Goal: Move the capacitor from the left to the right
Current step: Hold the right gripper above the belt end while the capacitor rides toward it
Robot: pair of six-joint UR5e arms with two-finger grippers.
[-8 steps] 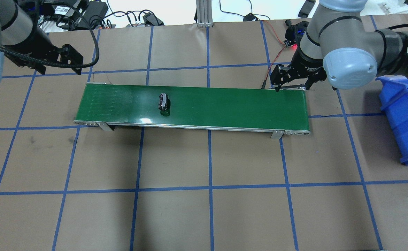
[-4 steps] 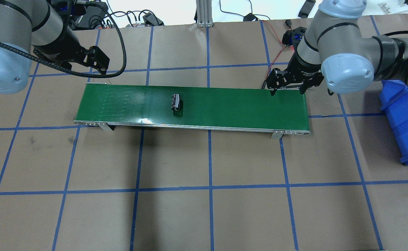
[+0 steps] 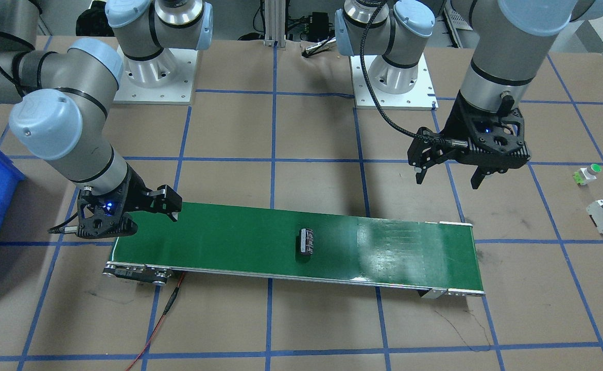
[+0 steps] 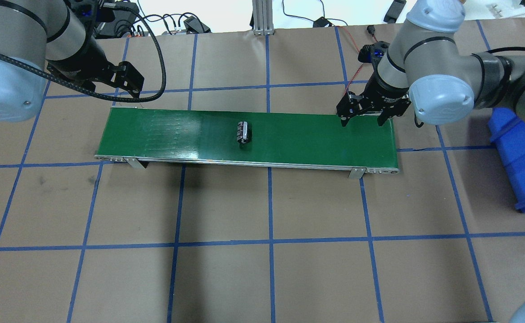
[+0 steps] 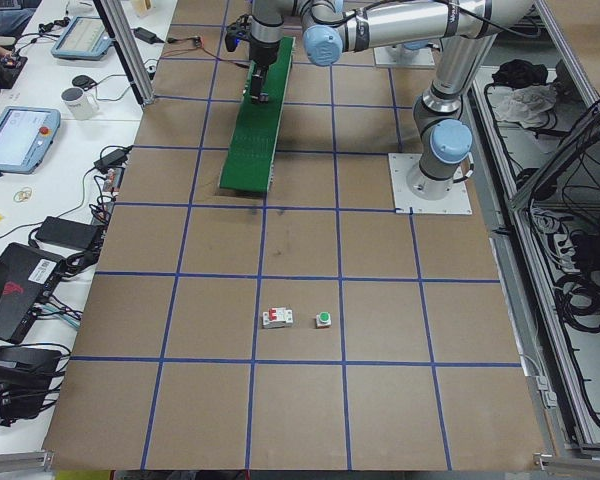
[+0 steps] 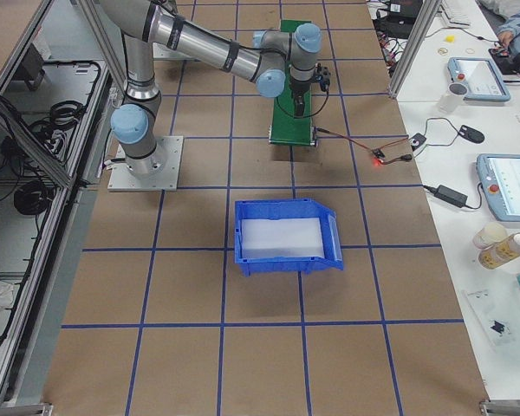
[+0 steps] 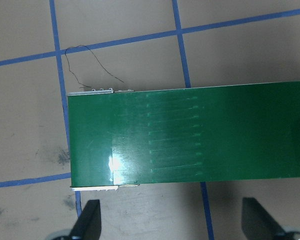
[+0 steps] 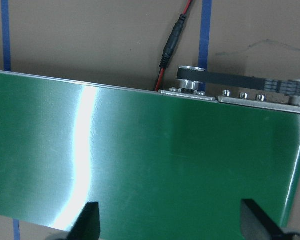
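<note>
While the blue bin (image 6: 282,263) stands apart, the capacitor (image 4: 244,133) lies on the belt (image 4: 311,134).

Capacitor (image 4: 244,132): small stubby cylinder, dark brown-black with faint lighter bands. It lies loose on its side on the green conveyor belt (image 4: 316,134), long side apparently across the belt's width. Sits about mid-length of the belt, roughly centred between the two long edges. Front-facing view shows the same pose. A dark reflection shows on the glossy belt surface just beside it.
</note>
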